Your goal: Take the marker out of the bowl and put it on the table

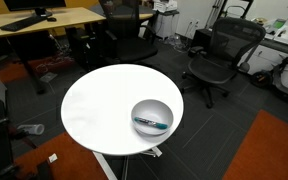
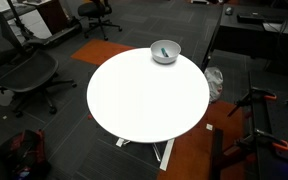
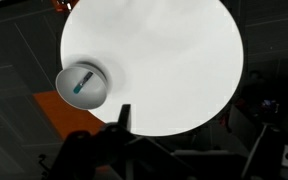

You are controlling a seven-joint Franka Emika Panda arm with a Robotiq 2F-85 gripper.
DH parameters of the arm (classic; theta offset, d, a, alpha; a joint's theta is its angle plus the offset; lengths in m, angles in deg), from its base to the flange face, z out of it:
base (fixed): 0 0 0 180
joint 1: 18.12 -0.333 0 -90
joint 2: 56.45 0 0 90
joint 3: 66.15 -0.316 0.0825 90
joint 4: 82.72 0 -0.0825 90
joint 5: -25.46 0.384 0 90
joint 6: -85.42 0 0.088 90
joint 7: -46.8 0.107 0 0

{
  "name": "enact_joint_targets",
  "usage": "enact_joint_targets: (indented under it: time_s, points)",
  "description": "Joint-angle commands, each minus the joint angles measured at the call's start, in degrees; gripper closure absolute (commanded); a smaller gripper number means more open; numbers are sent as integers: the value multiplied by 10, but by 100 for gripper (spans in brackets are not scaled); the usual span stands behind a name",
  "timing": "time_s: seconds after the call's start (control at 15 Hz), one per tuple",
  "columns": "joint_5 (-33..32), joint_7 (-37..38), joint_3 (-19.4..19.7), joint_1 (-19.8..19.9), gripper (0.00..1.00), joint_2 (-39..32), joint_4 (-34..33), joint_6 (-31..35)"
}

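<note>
The silvery-grey bowl (image 1: 136,110) stands on the round white table (image 1: 99,105), close to its edge. It shows in both exterior views (image 2: 172,45) and in the wrist view (image 3: 100,92). The dark marker with a teal-blue section (image 1: 151,123) lies inside the bowl, also visible in the wrist view (image 3: 84,81) and faintly in an exterior view (image 2: 164,54). My gripper (image 3: 169,130) shows only in the wrist view, high above the table (image 3: 164,60) and well away from the bowl. One dark finger stands alone against the white top, with nothing between the jaws.
Black office chairs (image 1: 216,55) (image 2: 24,70) stand around the table. A wooden desk (image 1: 44,18) stands at the back. Orange carpet patches (image 1: 269,150) lie on the dark floor. A tripod and cables (image 2: 259,110) are beside the table.
</note>
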Motion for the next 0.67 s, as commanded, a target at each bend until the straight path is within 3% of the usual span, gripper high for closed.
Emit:
enact_joint_targets:
  time_s: [0.0, 0.33, 0.6]
  points:
    - [-21, 63, 19, 32, 0, -38, -20, 9]
    - [-49, 152, 52, 66, 0, -79, -46, 9]
    - [-65, 183, 88, 77, 0, -106, -81, 1]
